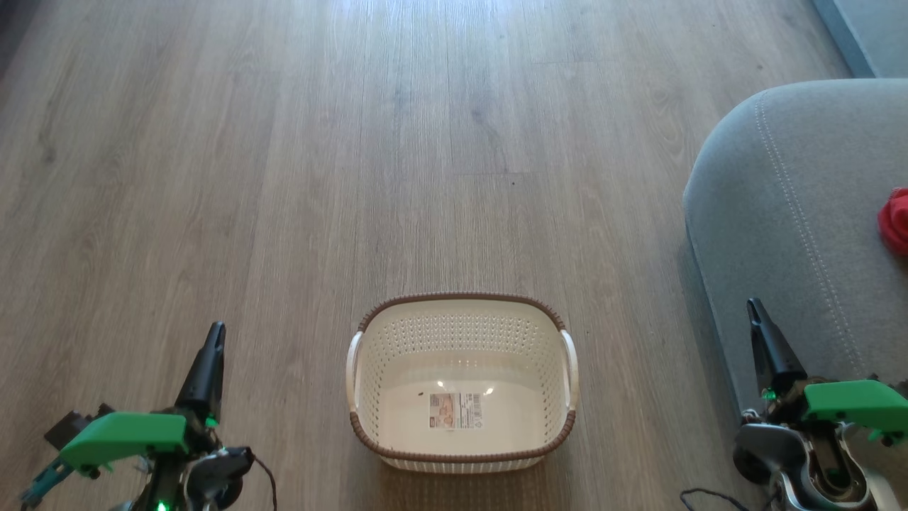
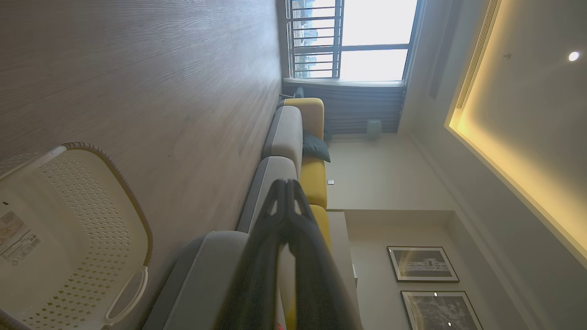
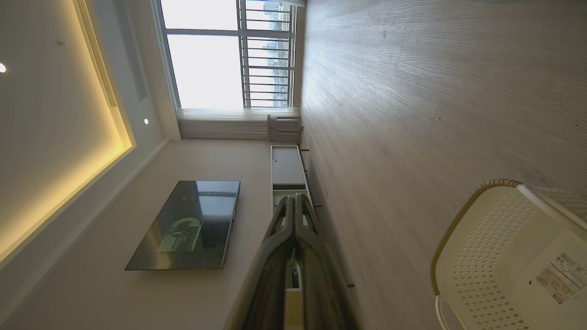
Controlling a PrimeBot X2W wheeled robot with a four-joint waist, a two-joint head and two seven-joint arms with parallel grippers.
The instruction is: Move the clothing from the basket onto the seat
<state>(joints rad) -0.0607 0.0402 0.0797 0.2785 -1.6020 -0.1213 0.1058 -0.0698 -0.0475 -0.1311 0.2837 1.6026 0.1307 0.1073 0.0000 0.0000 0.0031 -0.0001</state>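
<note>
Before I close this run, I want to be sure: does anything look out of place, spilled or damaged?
Nothing stands out. The basket stands upright on the floor, empty except for its label. Red clothing lies on the grey seat. The left hand and the right hand are shut, holding nothing.

Basket (image 1: 461,333): cream perforated plastic, smooth, faint gloss inside; rim (image 1: 461,296) brown, woven-look; paper label (image 1: 455,411) on bottom. Floor (image 1: 284,177): wood-grain planks, low sheen. Seat (image 1: 780,213), right: grey matt cloth, pale stitching. Clothing (image 1: 895,221): soft red fabric.
</note>
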